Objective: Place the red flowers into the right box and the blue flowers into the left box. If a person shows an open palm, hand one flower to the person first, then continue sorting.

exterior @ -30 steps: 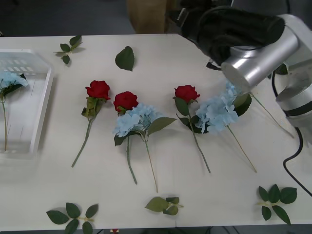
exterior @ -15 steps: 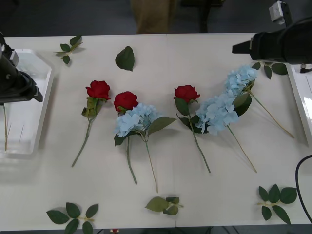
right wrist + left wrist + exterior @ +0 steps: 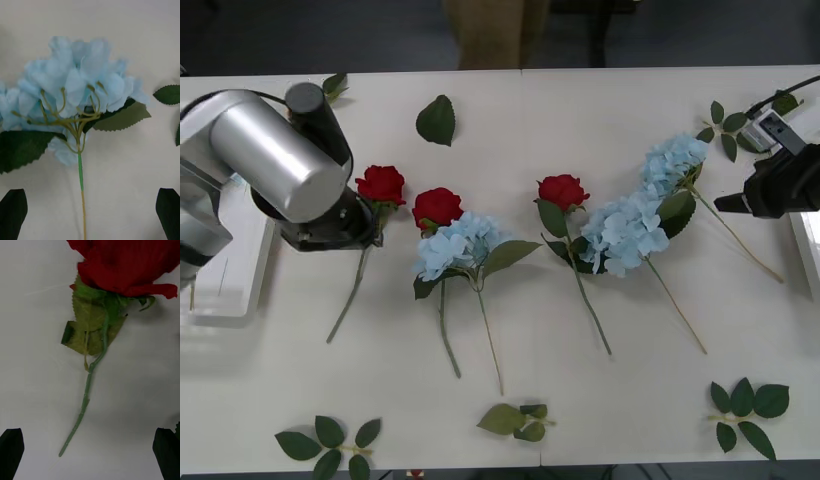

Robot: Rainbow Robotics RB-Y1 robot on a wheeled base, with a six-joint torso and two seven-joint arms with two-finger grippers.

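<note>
Here, left pincer [image 3: 90, 453] open over leftmost red rose [image 3: 381, 184], right pincer [image 3: 90, 213] open over blue hydrangea [image 3: 674, 160].

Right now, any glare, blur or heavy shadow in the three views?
Front view: even light, a bright highlight on the left arm's silver link, soft shadows under the flowers. Right wrist view: the blue hydrangea is a bit soft, and the open right gripper has dark fingers. Left wrist view: the red rose is soft, its stem sharper; a faint shadow lies on the table beside it.
</note>
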